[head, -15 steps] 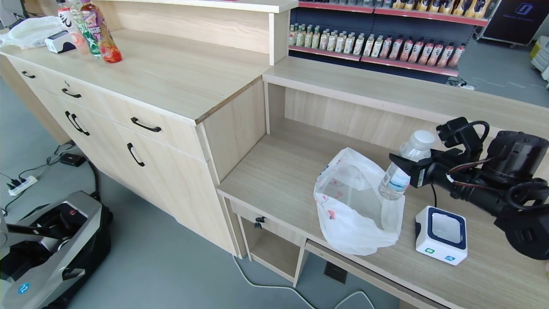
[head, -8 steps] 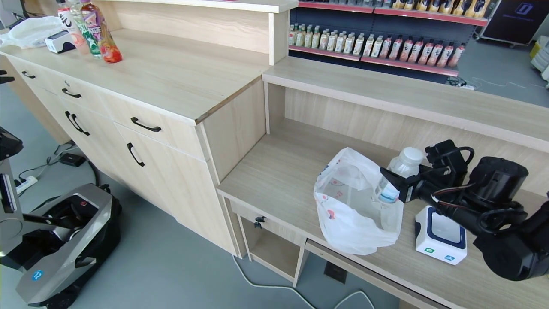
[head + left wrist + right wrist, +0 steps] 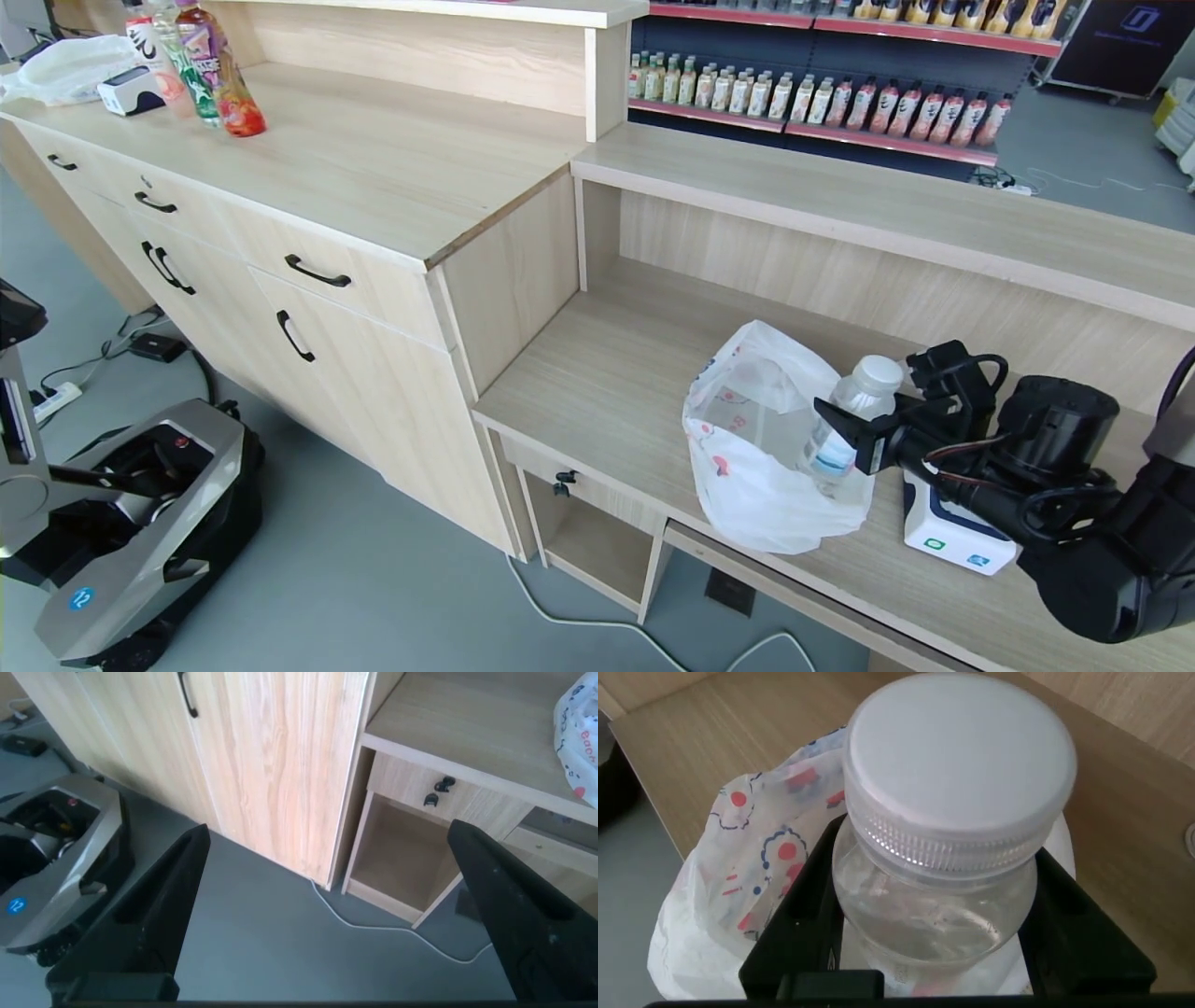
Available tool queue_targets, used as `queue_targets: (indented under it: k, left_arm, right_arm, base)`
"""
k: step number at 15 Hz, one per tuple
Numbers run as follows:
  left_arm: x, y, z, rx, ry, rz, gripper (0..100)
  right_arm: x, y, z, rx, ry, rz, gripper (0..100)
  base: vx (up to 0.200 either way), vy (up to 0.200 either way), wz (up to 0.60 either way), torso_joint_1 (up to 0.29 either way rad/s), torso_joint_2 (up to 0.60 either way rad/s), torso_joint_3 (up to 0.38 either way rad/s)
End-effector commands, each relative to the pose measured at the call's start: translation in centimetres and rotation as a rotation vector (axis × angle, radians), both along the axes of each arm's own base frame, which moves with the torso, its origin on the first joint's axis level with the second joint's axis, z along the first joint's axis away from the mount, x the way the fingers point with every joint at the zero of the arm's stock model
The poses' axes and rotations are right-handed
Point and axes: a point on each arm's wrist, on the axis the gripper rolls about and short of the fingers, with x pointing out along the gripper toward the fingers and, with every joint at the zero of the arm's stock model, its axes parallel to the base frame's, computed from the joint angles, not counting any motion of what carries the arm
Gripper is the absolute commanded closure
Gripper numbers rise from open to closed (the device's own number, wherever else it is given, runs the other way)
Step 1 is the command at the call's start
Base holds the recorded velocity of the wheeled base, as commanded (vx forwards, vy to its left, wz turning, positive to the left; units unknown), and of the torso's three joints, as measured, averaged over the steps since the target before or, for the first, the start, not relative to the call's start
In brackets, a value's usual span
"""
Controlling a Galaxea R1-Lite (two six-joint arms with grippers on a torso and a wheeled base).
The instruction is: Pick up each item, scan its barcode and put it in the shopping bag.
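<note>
The water bottle (image 3: 859,397) was clamped, slightly tilted, in the right gripper (image 3: 845,437), its lower part sunk in the open mouth of the shopping bag (image 3: 747,467). The scanner (image 3: 943,546) was set just beside the bag. The left gripper (image 3: 327,905) was held spread apart, well away from the bag.

The head camera is looking down over the counter (image 3: 597,373) from afar. The right wrist camera is sitting close above the bottle (image 3: 957,812) and shopping bag (image 3: 729,859), both also seen from the head. The left wrist camera is facing the floor (image 3: 280,933).
</note>
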Motion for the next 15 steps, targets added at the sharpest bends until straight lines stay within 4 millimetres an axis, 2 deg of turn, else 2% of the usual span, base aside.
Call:
queue_targets:
  k: [1, 5, 8, 15]
  left_arm:
    - [0.0, 0.0, 0.0, -0.001, 0.000, 0.000, 0]
    - [0.0, 0.0, 0.0, -0.001, 0.000, -0.001, 0]
    - [0.0, 0.0, 0.0, -0.001, 0.000, -0.001, 0]
    - [0.0, 0.0, 0.0, -0.001, 0.000, 0.000, 0]
  right_arm:
    - [0.0, 0.0, -0.4, -0.002, 0.013, 0.002, 100]
    - [0.2, 0.6, -0.8, 0.045, 0.030, 0.016, 100]
    - [0.4, 0.6, -1.6, 0.034, 0.055, 0.016, 100]
    - [0.3, 0.5, -2.1, 0.025, 0.070, 0.016, 100]
  base:
    - [0.000, 0.000, 0.00, 0.000, 0.00, 0.000]
    - [0.000, 0.000, 0.00, 0.000, 0.00, 0.000]
    - [0.000, 0.000, 0.00, 0.000, 0.00, 0.000]
    - [0.000, 0.000, 0.00, 0.000, 0.00, 0.000]
